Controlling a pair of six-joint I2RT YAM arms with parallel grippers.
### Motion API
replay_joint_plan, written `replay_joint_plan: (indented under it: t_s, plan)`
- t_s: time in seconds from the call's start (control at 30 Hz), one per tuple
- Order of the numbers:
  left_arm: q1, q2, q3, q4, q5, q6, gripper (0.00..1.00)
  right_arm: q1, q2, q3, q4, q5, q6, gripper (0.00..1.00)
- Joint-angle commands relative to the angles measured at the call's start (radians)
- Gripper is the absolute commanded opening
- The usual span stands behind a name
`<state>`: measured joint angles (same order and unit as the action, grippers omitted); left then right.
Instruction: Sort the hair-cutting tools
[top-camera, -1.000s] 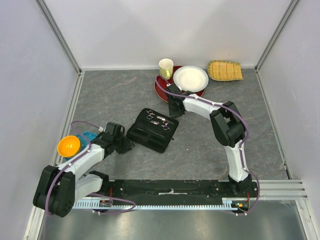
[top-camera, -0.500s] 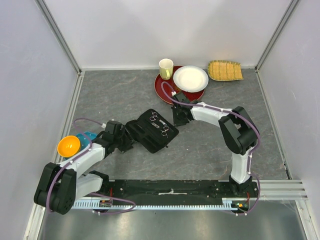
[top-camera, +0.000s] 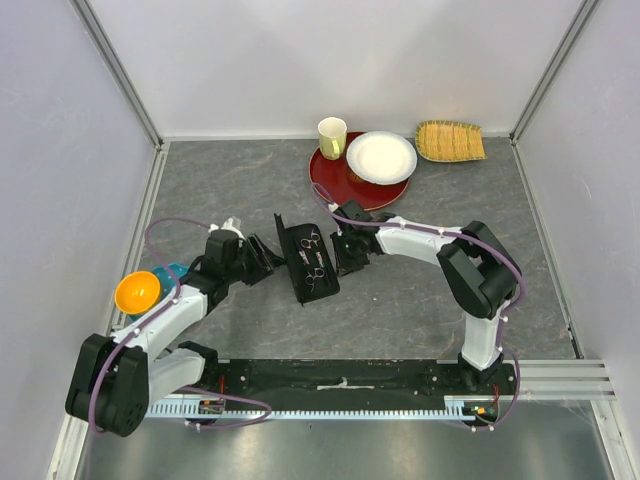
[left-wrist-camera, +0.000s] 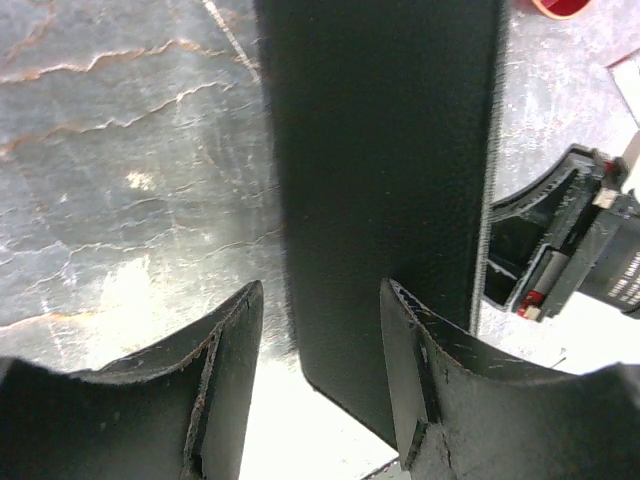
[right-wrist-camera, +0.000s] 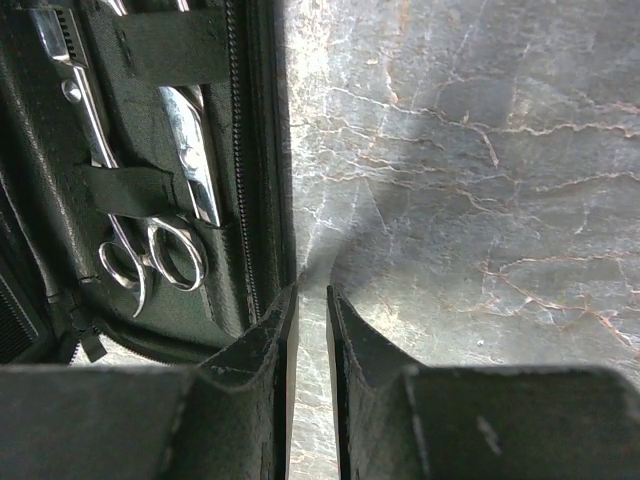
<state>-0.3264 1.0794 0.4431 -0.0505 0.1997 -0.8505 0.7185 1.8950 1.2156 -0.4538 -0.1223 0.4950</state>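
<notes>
A black zip case (top-camera: 300, 284) lies half folded mid-table, its left flap standing on edge. Two silver scissors (top-camera: 311, 240) (top-camera: 318, 274) sit strapped inside; the right wrist view shows one pair's finger rings (right-wrist-camera: 150, 262) and a silver blade (right-wrist-camera: 197, 160). My left gripper (top-camera: 264, 250) is open just left of the flap, whose plain black back (left-wrist-camera: 380, 180) rises ahead of the fingers, its lower corner between them. My right gripper (top-camera: 340, 256) rests at the case's right edge (right-wrist-camera: 262, 200), jaws a narrow slit apart with only table showing through.
At the back stand a red tray (top-camera: 340, 188), a white plate (top-camera: 381, 157), a cream cup (top-camera: 332, 137) and a woven basket (top-camera: 450, 141). An orange bowl (top-camera: 137, 292) on a teal object (top-camera: 180, 271) sits by the left arm. White walls enclose the table.
The case has swung round and its left flap has risen on edge. My left gripper opened and moved up and right; my right gripper moved left and nearer, along the case edge.
</notes>
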Motion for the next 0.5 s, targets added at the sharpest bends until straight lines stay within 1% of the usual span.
replay_joint_plan:
  t_s: [0.0,0.1,0.2,0.23,0.33,0.4,0.47]
  plan:
    - [0.0,0.008,0.058,0.095,0.029,0.059,0.58,-0.002,-0.037,-0.024,-0.025,0.007,0.036,0.25]
    - [0.0,0.054,0.08,0.138,0.072,0.068,0.58,-0.002,-0.071,-0.028,-0.034,0.055,0.074,0.24]
    - [0.0,0.105,0.098,0.156,0.115,0.065,0.57,-0.002,-0.126,-0.034,-0.046,0.113,0.076,0.28]
    - [0.0,0.138,0.103,0.156,0.118,0.062,0.57,-0.002,-0.143,-0.045,-0.043,0.112,0.057,0.33]
    - [0.0,0.203,0.121,0.158,0.133,0.05,0.57,-0.001,-0.224,-0.09,-0.026,0.116,-0.005,0.41]
    - [-0.002,0.237,0.143,0.156,0.158,0.05,0.56,-0.001,-0.292,-0.132,-0.028,0.137,-0.03,0.43]
    - [-0.002,0.281,0.16,0.141,0.172,0.05,0.54,-0.001,-0.357,-0.165,-0.025,0.127,-0.044,0.46]
